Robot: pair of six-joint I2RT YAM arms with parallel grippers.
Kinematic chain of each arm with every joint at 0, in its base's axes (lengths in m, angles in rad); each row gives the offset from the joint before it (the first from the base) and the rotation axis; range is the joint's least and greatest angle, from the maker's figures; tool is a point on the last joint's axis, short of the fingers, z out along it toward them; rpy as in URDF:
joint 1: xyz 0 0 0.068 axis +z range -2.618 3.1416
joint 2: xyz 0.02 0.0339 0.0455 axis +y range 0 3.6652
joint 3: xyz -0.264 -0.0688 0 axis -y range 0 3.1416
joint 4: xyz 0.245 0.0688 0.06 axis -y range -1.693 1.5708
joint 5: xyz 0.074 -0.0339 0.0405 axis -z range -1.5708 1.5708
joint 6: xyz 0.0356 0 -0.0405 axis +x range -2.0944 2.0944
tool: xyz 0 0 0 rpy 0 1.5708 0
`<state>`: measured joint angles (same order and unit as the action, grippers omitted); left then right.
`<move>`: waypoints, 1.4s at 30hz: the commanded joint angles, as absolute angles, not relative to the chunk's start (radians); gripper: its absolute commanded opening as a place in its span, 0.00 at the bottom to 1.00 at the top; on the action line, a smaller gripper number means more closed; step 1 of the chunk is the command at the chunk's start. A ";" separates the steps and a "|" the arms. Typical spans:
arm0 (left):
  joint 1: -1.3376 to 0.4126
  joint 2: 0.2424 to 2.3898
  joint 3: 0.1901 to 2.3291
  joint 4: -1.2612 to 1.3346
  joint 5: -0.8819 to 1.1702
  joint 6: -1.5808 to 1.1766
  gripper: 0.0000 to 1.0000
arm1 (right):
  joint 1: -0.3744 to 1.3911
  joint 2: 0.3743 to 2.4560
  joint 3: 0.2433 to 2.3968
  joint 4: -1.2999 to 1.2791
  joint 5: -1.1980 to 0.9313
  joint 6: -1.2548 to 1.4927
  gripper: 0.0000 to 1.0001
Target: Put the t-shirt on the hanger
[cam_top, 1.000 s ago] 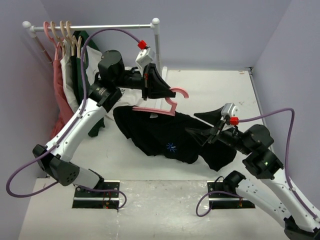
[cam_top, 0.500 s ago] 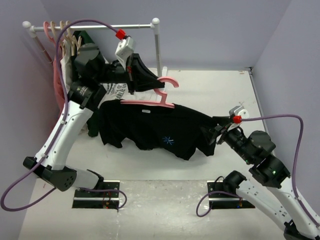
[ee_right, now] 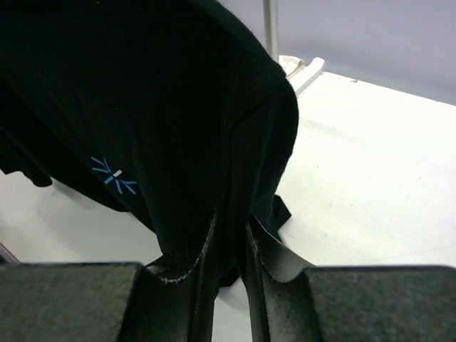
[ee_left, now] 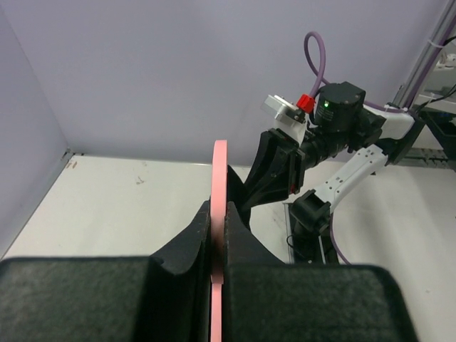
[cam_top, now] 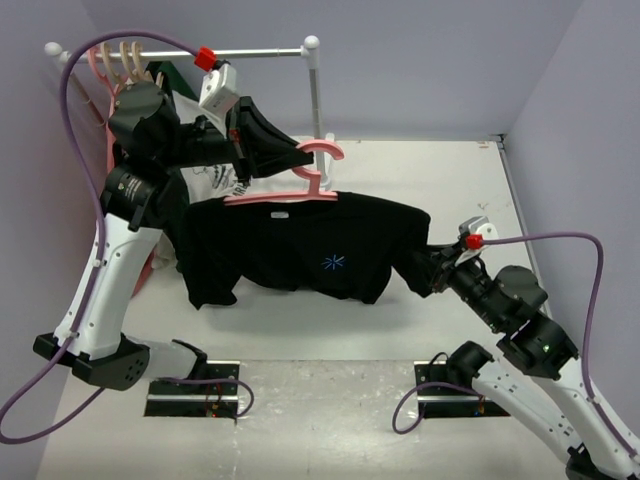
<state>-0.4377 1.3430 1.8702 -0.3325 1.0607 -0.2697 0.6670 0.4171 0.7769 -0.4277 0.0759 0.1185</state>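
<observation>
Top external view: the left gripper (cam_top: 298, 160) clamps the neck of the pink hanger (cam_top: 280, 198), whose hook sits just beside the rail's (cam_top: 260, 52) right post. The t-shirt (cam_top: 300, 250) hangs spread from the hanger, and the right gripper (cam_top: 425, 270) pinches its sleeve edge. Open table (cam_top: 430, 180) lies behind and to the right. Since half a second ago, hanger and shirt have risen leftward toward the rail.

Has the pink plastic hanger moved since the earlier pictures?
Yes. The pink plastic hanger shifted left: its hook, formerly right of the white rack post, now overlaps it.
</observation>
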 commanded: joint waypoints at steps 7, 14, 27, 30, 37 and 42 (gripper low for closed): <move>-0.428 1.300 1.946 -0.397 0.842 -0.235 0.00 | 0.662 0.462 0.740 -0.345 0.283 0.168 0.00; -0.428 1.253 1.965 -0.415 0.616 -0.235 0.00 | 0.513 0.532 0.704 -0.339 0.310 0.261 0.00; -0.428 1.213 1.941 -0.429 0.537 -0.213 0.00 | 0.365 0.595 0.673 -0.270 0.149 0.288 0.00; -0.428 1.212 1.934 -0.420 0.526 -0.215 0.00 | 0.339 0.603 0.673 -0.272 0.156 0.282 0.00; -0.428 1.196 1.954 -0.399 0.521 -0.226 0.00 | 0.241 0.661 0.688 -0.266 0.034 0.298 0.00; -0.428 1.188 1.980 -0.411 0.529 -0.222 0.00 | 0.216 0.689 0.728 -0.264 0.023 0.292 0.00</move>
<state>-0.4389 1.2510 1.9126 -0.5453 0.5896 -0.2424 0.2531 0.6629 0.6917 -0.2019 -0.0207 0.3035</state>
